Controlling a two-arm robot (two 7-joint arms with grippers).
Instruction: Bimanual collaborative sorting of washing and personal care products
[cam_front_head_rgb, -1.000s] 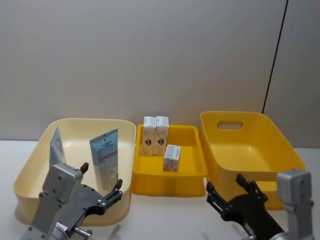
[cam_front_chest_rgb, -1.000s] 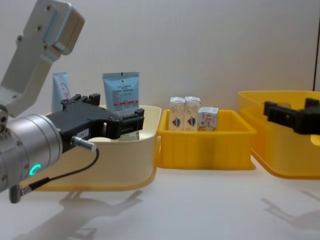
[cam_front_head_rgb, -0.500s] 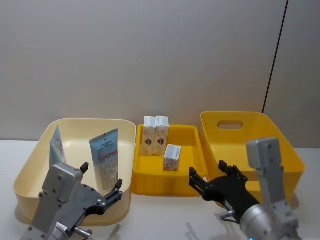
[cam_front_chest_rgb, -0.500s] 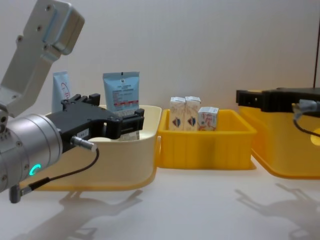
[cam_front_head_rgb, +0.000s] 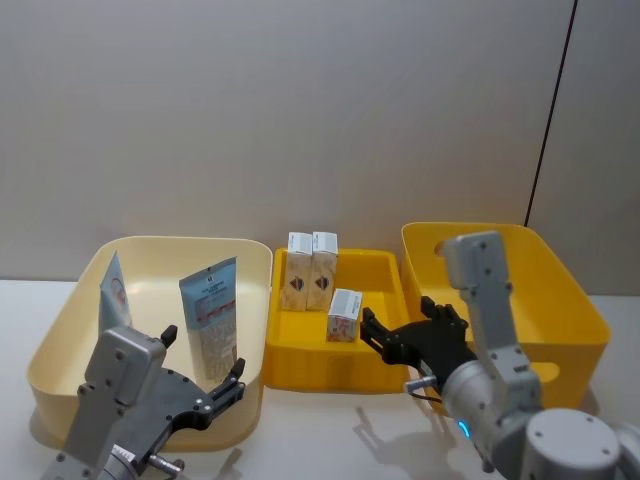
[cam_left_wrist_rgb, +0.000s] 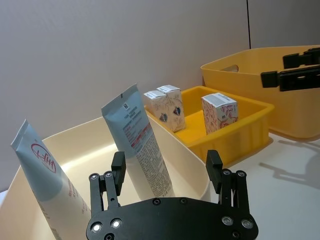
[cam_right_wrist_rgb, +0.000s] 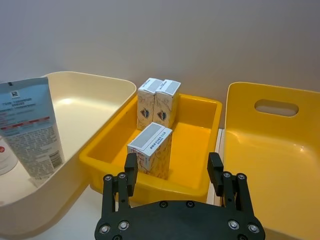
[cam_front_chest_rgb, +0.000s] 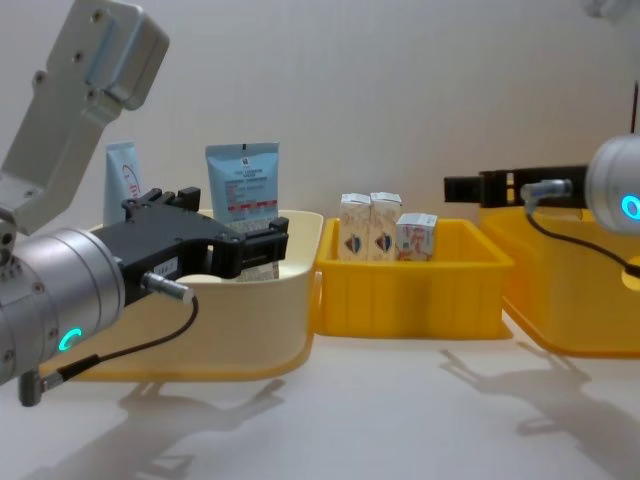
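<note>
Blue-white tube (cam_left_wrist_rgb: 42, 165), red script illegible; light-blue pouch (cam_left_wrist_rgb: 137, 142); three cream cartons (cam_right_wrist_rgb: 150, 150). Left tool (cam_left_wrist_rgb: 166, 162), right tool (cam_right_wrist_rgb: 173, 162): fingers apart, empty.

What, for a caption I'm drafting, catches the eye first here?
Three cream cartons stand in the middle yellow tray, with the open right gripper hovering by its front right corner, pointed at them. To the left, a light-blue pouch and a tube lean upright in the cream bin, the open left gripper just before its near wall.

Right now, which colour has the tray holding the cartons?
Yellow; the tray shows best in right wrist view.
</note>
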